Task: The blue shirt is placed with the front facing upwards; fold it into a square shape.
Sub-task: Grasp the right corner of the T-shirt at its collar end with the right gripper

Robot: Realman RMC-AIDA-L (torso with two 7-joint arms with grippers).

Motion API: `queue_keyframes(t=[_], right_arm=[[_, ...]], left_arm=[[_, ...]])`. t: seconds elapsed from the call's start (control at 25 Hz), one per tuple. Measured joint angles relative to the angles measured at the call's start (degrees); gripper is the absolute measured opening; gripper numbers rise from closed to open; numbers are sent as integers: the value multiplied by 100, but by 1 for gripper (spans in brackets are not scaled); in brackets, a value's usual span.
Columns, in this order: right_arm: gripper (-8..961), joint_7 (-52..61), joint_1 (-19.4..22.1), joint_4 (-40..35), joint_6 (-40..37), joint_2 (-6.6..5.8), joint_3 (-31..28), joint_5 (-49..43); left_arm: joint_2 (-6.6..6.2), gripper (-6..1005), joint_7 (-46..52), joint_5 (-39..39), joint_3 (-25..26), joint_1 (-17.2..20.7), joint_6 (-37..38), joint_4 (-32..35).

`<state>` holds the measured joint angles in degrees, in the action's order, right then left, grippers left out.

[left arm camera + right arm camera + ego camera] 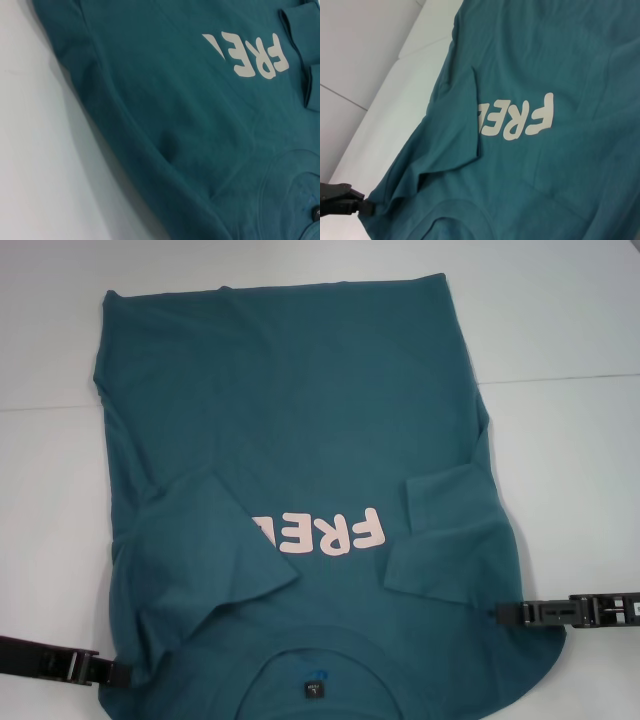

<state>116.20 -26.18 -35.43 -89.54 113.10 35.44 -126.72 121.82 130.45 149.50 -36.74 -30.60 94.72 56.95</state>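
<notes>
The big teal-blue cotton T-shirt (300,420) lies flat on the white table (570,320), collar nearest the robot, both sleeves folded inward over the pale pink FREE lettering (325,532). The left gripper (110,672) sits at the near-left shoulder edge and the right gripper (512,613) at the near-right edge. The left jaws are closed; can't tell how the right jaws stand. Probably best to pinch both shoulders evenly, then lift together toward the far hem so the fold stays square.

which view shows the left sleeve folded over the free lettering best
The head view: the blue shirt lies whole there, and its left sleeve visibly covers the end of the pink lettering. The right wrist view shows that fold too, but crops the shirt. The left wrist view shows the lettering and that sleeve over its end.
</notes>
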Motion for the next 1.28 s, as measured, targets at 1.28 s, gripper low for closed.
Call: queue_keyframes(t=[1.28], right_arm=[[882, 415, 92, -143, 780, -19, -301, -322]], left_arm=[[14, 28, -2, 0, -9, -50, -73, -59]])
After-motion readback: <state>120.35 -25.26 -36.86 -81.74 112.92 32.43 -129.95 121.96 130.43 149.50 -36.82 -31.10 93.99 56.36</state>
